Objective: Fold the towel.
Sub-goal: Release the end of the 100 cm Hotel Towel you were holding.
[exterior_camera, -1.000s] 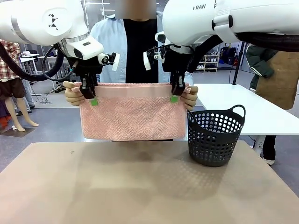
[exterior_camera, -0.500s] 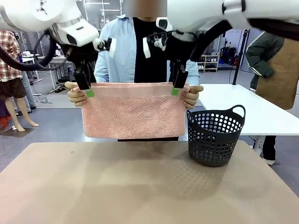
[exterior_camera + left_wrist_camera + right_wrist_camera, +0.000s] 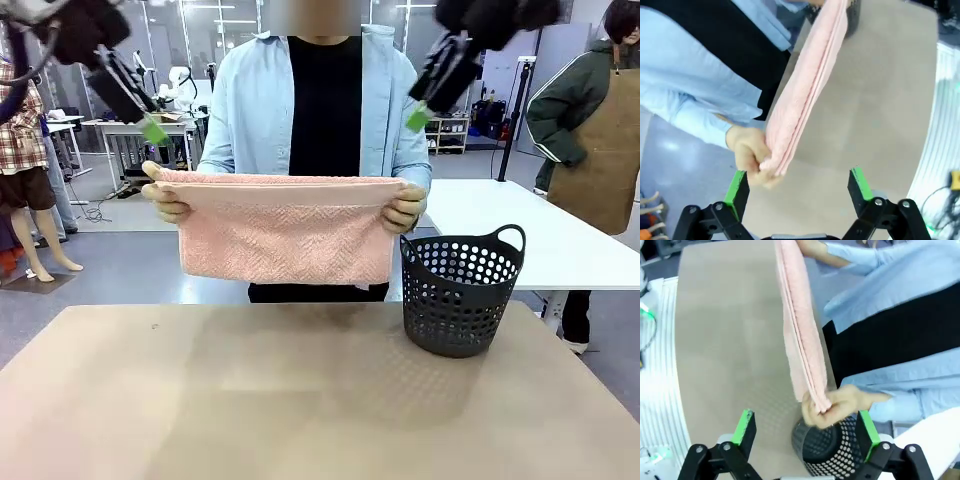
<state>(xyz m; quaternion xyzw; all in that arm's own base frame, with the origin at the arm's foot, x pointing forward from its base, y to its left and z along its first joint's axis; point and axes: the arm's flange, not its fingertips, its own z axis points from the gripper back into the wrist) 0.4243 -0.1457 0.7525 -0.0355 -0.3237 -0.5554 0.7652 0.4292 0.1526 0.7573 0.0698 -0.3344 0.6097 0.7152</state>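
1. Towel [image 3: 285, 230] folded, hanging over the worktop's [image 3: 300, 400] 12 o'clock edge, top corners hidden in a person's hands [image 3: 405, 208].
2. Left gripper [image 3: 797, 180] at 10 o'clock, fingers apart, clear of cloth; arm cropped.
3. Right gripper [image 3: 804, 417] at 1 o'clock, likewise.

Dark perforated basket [image 3: 460, 300], two loop handles, upright on the right side of the tan table [image 3: 250, 400], near its far edge. A person in a light blue shirt [image 3: 240, 100] over a black top stands behind the far edge. A white table [image 3: 585, 250] stands behind the basket. Beside it, far right, is a second person [image 3: 605, 140] in a brown apron and dark green jacket.
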